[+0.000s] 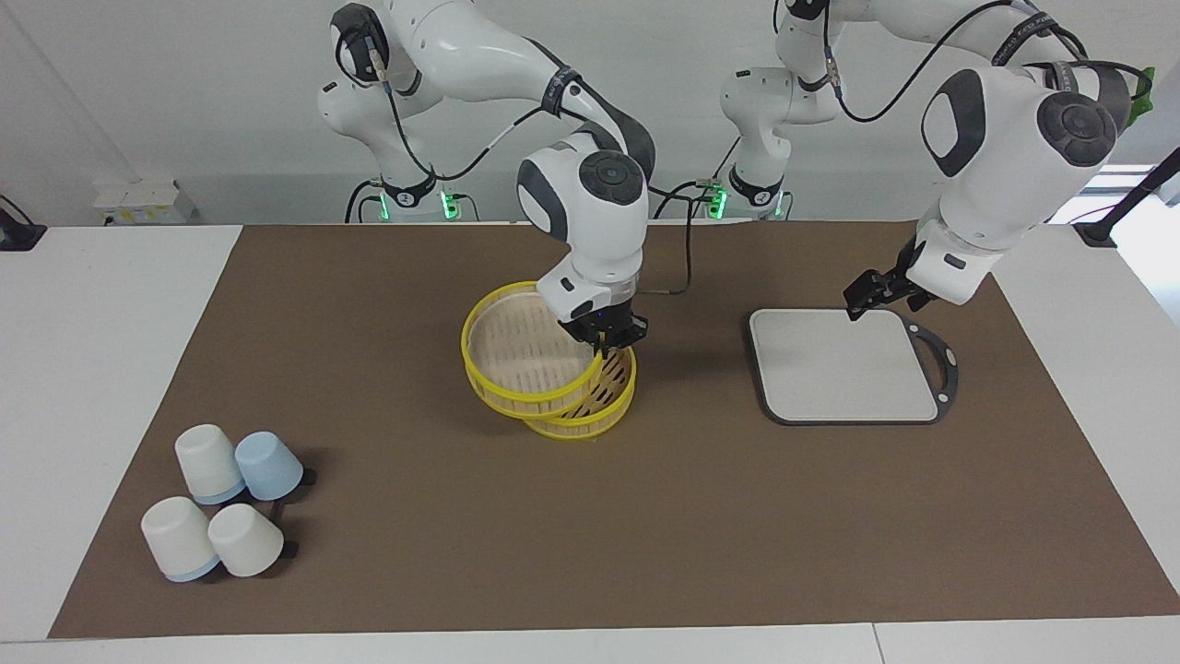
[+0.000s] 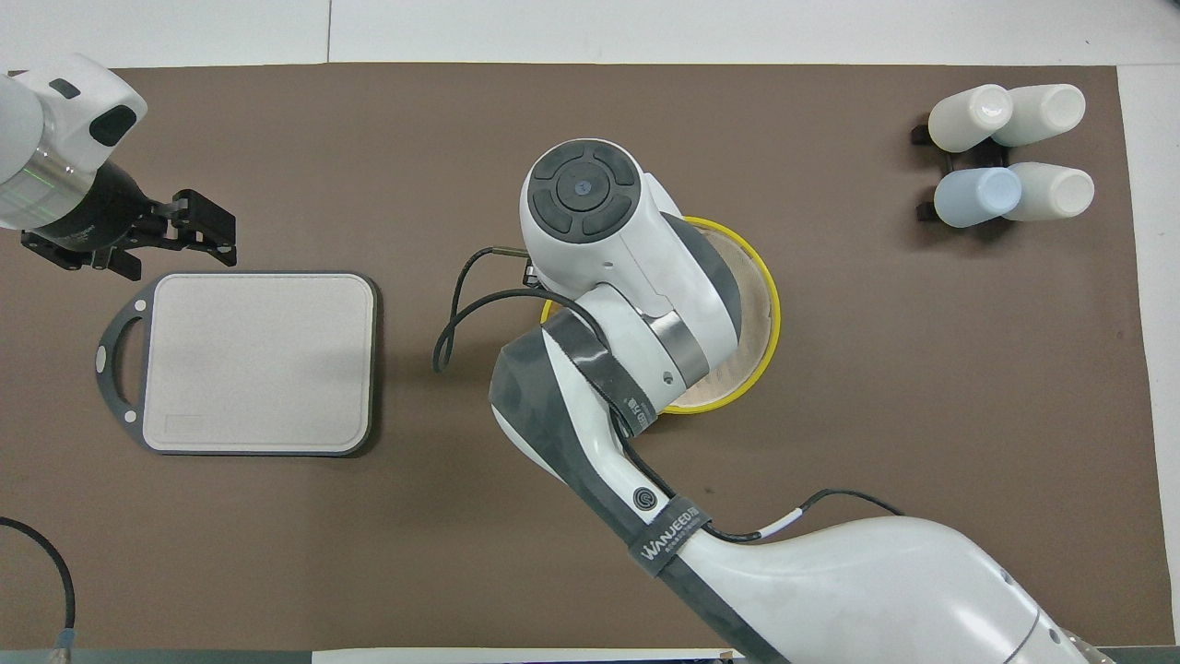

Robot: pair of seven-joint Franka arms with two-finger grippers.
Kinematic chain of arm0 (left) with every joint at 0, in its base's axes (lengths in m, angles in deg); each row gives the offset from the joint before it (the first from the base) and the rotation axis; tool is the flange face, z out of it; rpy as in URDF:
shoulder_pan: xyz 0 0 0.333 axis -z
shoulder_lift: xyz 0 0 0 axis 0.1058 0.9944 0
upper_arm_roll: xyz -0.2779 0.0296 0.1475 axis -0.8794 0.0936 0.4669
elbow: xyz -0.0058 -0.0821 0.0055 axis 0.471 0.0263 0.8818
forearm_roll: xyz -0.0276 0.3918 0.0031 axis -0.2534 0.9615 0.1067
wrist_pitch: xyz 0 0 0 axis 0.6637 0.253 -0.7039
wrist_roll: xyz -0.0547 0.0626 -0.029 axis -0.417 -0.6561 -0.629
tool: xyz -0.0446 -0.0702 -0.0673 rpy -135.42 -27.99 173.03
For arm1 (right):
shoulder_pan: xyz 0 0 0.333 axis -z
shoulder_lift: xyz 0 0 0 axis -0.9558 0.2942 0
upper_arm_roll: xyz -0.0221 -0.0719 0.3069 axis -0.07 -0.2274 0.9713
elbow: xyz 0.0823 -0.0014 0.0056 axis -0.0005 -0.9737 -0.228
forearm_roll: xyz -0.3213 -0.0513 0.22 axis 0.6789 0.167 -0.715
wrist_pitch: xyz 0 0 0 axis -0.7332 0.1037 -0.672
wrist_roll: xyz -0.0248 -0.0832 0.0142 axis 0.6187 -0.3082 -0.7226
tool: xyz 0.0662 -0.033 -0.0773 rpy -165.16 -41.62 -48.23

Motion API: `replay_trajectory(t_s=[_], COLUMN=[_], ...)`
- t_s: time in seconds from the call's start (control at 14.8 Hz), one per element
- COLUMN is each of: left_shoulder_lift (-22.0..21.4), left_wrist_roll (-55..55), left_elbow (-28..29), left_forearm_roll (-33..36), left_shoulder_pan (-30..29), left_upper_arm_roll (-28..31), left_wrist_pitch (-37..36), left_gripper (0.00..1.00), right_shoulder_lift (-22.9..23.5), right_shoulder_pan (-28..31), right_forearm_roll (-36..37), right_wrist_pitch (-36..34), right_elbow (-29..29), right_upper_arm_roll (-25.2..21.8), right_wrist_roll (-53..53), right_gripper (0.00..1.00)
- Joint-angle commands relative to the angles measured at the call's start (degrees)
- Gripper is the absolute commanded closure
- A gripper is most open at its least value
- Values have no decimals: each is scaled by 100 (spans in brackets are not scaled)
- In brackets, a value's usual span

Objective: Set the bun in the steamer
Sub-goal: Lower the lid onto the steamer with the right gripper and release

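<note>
Surface: brown mat (image 1: 645, 516).
R gripper (image 1: 604, 343): clamped on steamer (image 1: 516, 387) top tier rim, tilting it, likely exposing lower tier.
L gripper (image 1: 876, 293): waits over cutting board (image 1: 843, 364), fingers apart.
Bun: unseen.

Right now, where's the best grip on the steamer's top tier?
Probably the thin yellow rim of the top tier, from straight above: it hangs askew and tilted above the lower tier, open-topped. The right gripper is at that rim; the left gripper waits, open, over the cutting board.

White table (image 1: 111, 369), brown mat (image 1: 461, 535), steamer (image 1: 553, 420), cutting board (image 1: 843, 369), cups (image 1: 221, 512)
</note>
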Motion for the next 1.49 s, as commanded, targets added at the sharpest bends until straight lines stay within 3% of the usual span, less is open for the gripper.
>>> replay_trajectory(t_s=[0.0, 0.2, 0.74, 1.22, 1.42], left_shoulder_lift=[-204, -336, -362, -1222, -1232], left_wrist_roll=[173, 138, 208, 243, 252], left_elbow=[351, 597, 492, 1343, 1336], left_forearm_roll=[129, 129, 112, 112, 112], left_shoulder_pan=[-130, -236, -298, -289, -350], left_upper_arm_roll=[-17, -17, -17, -79, -202], left_wrist_pitch=[155, 156, 59, 67, 120], left_gripper=[0, 0, 0, 0, 0], right_shoulder_lift=[294, 365, 374, 242, 233], right_shoulder_pan=[-115, -177, -283, -274, -291], right_forearm_roll=[-52, -69, -96, -96, -96], right_wrist_pitch=[-5, 153, 619, 900, 883], right_elbow=[458, 459, 196, -200, -218], right_upper_arm_roll=[-20, -12, -12, -12, -12], right_wrist_roll=[314, 507, 569, 534, 534], right_gripper=[100, 100, 100, 100, 100])
